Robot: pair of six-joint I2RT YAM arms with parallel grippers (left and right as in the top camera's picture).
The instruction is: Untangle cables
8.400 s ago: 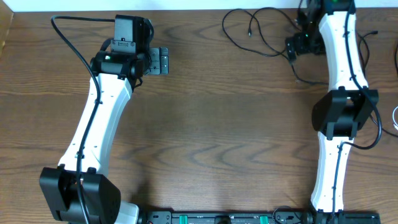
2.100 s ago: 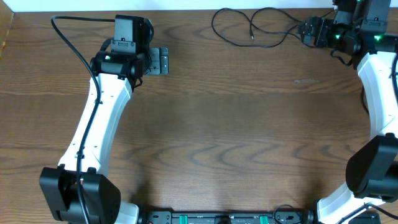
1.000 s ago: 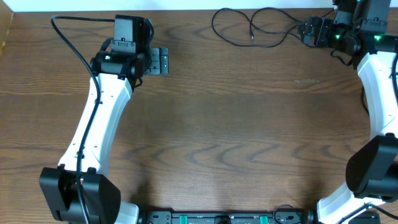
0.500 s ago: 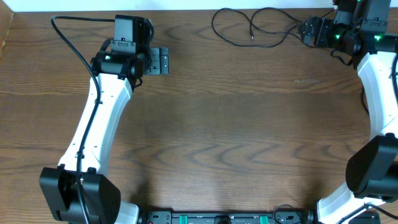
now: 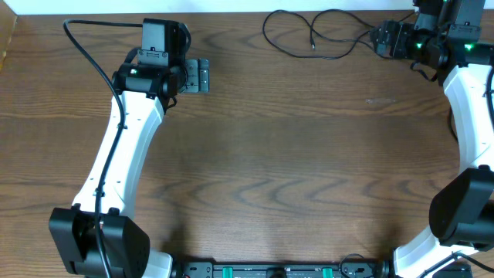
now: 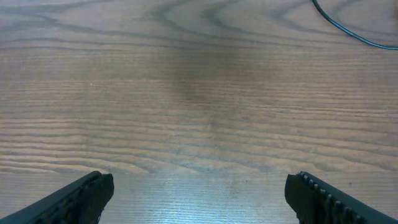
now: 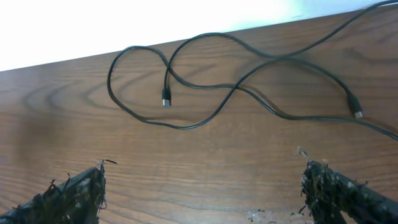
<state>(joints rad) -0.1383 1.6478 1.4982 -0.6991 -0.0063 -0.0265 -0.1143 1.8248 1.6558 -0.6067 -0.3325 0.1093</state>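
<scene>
Overhead looks straight down on the whole table (image 5: 309, 154). Wrist views sit low; right wrist shares the far-edge cables (image 7: 165, 98) with overhead.

From here I see a brown wooden table (image 5: 309, 154), smooth, strongly grained, with a soft sheen. The thin black cables (image 7: 166, 96) look like smooth matt plastic. The white arm shells (image 5: 123, 147) are glossy plastic. The left gripper (image 6: 199, 179) has matt ribbed black fingers (image 6: 329, 199). The right gripper (image 7: 202, 167) has dark fingers (image 7: 345, 196) with a rough, frayed surface.
</scene>
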